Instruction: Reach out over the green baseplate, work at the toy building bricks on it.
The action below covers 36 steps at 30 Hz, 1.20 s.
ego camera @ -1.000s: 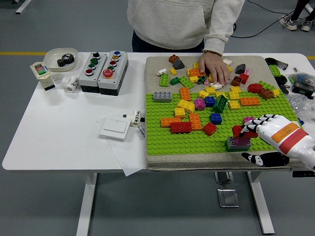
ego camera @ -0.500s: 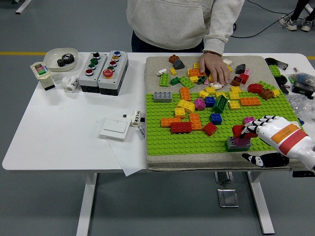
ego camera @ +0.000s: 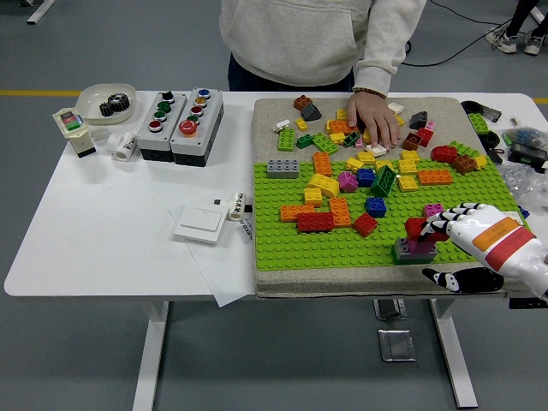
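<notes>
The green baseplate (ego camera: 291, 244) lies on a beige mat (ego camera: 274, 116), with several loose coloured bricks over its far half. Near its front right corner a red brick (ego camera: 416, 228) sits on a purple brick (ego camera: 421, 247) and a grey brick (ego camera: 402, 251). My right hand (ego camera: 442, 226), white with black fingertips, comes in from the right. Its fingertips (ego camera: 438, 219) lie against the red brick and its thumb (ego camera: 445, 277) is spread wide below, off the stack. A person's hand (ego camera: 373, 116) rests flat on bricks on the mat. My left arm is out of view.
Two grey button boxes (ego camera: 180, 124), a white bowl with gears (ego camera: 107, 101), a white switch plate (ego camera: 199, 224) and small rolls stand on the table's left half. Bags and small parts (ego camera: 524, 145) crowd the right edge. A red brick (ego camera: 315, 222) and an orange brick (ego camera: 295, 211) lie mid-plate.
My right hand has eased a few pixels back to the right. The brick stack and the person's hand have not moved.
</notes>
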### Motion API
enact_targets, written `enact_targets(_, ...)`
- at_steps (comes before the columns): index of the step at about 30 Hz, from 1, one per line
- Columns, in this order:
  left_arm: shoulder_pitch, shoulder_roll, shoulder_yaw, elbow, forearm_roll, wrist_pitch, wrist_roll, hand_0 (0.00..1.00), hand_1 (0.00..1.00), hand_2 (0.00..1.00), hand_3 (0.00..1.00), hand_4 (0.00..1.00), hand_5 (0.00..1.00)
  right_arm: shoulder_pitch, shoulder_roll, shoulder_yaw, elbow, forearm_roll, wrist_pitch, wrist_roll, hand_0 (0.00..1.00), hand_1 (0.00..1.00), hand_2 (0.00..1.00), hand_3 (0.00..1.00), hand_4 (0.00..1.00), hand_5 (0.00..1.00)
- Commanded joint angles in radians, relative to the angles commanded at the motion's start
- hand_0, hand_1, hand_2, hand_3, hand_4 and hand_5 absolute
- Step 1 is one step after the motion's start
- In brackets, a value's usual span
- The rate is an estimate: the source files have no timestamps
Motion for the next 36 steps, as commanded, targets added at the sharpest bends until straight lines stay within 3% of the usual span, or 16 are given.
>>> enact_targets(36, 0.004, -0.001, -0.003, 0.001, 0.005, -0.001, 0.002, 0.603, 0.683, 0.646, 0.547, 0.558, 0.613, 0.004, 0.003, -0.017, 0.011, -0.012, -0.008, -0.007, 0.677, 0.671, 0.725, 0.63, 0.766, 0.425)
